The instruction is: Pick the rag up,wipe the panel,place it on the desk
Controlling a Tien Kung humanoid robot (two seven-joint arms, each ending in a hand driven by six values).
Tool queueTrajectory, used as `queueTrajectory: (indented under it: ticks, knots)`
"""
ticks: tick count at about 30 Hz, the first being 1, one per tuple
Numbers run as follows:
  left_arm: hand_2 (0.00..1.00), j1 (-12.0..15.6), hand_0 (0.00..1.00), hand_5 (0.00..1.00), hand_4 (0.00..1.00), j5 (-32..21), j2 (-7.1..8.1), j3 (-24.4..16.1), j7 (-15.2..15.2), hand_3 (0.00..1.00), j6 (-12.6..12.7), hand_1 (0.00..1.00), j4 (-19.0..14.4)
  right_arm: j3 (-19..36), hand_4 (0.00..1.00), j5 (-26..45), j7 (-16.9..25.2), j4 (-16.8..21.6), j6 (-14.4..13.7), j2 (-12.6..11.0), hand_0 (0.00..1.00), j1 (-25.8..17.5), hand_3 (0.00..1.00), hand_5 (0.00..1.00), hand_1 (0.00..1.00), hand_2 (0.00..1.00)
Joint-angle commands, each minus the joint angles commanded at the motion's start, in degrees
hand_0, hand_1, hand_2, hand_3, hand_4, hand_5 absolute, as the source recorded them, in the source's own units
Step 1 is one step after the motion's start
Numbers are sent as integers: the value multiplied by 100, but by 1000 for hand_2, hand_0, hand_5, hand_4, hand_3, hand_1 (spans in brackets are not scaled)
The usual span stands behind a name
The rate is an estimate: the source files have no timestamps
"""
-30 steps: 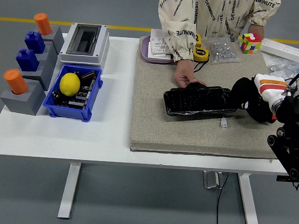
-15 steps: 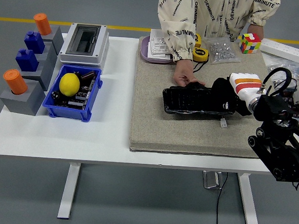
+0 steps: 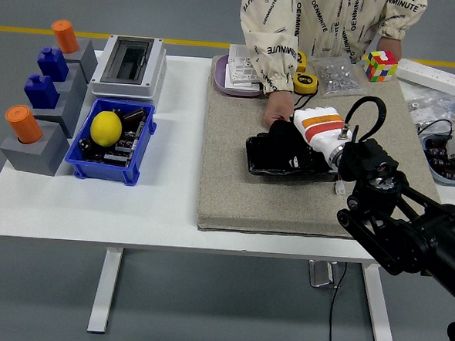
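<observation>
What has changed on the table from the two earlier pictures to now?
The right hand, holding a black rag, slid leftward along the black panel, from its right end to its left part. The panel shifted slightly left. The person's hand stayed at the panel's far edge. The blue bin and its lemon did not move.

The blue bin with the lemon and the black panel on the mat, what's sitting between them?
Nothing stands there. In the head view, between the blue bin and the black panel lie only bare white table and the mat.
</observation>
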Motion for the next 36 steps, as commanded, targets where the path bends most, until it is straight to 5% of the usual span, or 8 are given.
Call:
queueTrajectory:
  ticks: [16,36]
  knots:
    - [742,-11,650,473,598,25,-5,-49,10,566,6,696,0,-670,998,86,-41,360,63,275,287,435,466,263,392,457]
    - [742,-21,650,473,598,3,-36,-80,-2,566,11,696,0,-252,998,136,77,-768,28,-135,288,174,465,265,393,457]
